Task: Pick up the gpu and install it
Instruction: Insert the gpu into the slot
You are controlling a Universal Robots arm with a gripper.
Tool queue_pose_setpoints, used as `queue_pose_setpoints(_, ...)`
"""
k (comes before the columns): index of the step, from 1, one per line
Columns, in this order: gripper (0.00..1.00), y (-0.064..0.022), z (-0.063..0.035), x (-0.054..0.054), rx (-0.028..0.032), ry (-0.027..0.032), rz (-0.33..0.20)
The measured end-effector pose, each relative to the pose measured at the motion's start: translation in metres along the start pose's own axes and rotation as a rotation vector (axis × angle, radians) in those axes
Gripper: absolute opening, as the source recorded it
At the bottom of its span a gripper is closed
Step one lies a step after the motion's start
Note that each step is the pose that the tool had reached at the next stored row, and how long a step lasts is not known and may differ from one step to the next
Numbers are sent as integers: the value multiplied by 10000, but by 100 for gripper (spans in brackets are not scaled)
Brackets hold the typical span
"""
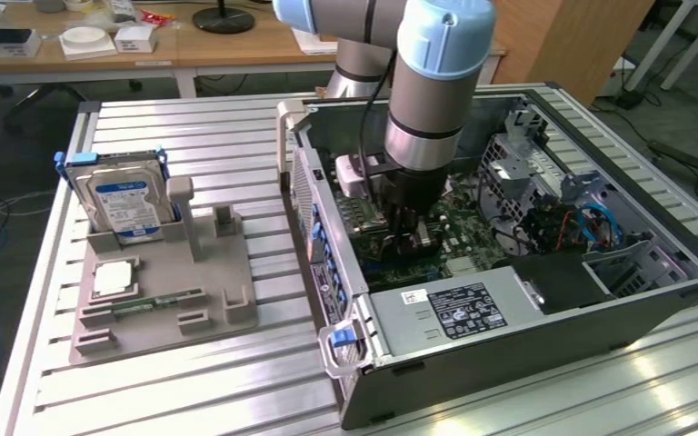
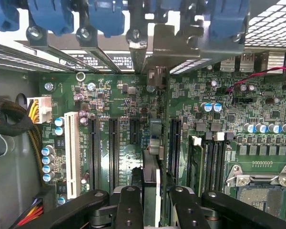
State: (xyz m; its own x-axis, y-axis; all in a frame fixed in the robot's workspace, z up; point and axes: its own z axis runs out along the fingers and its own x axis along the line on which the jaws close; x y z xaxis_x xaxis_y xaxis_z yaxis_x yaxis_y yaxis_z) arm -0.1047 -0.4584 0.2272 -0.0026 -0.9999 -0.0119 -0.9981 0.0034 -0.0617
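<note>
My gripper (image 1: 403, 229) reaches down inside the open computer case (image 1: 507, 354), low over the green motherboard (image 1: 464, 238). In the wrist view the gripper (image 2: 155, 210) is shut on the gpu (image 2: 151, 167), a thin dark card seen edge-on between the two black fingers (image 2: 128, 210). The card stands upright along the row of black expansion slots (image 2: 112, 148). Its pale metal bracket (image 2: 176, 43) sits at the case's rear slot openings, under the blue clips (image 2: 105, 19). Whether the card's edge is fully down in a slot, I cannot tell.
A grey holder tray (image 1: 161, 291) on the exterior view's left carries a silver hard drive (image 1: 124, 204) and a narrow green memory stick (image 1: 143, 302). Inside the case are the power supply (image 1: 471, 309), a drive cage (image 1: 519, 163) and blue cables (image 1: 592, 222). Case walls closely surround the arm.
</note>
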Motion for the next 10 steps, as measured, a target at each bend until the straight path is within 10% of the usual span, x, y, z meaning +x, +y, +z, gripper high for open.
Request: queue_pose_setpoints(10, 27, 25, 9, 1, 2, 5, -4)
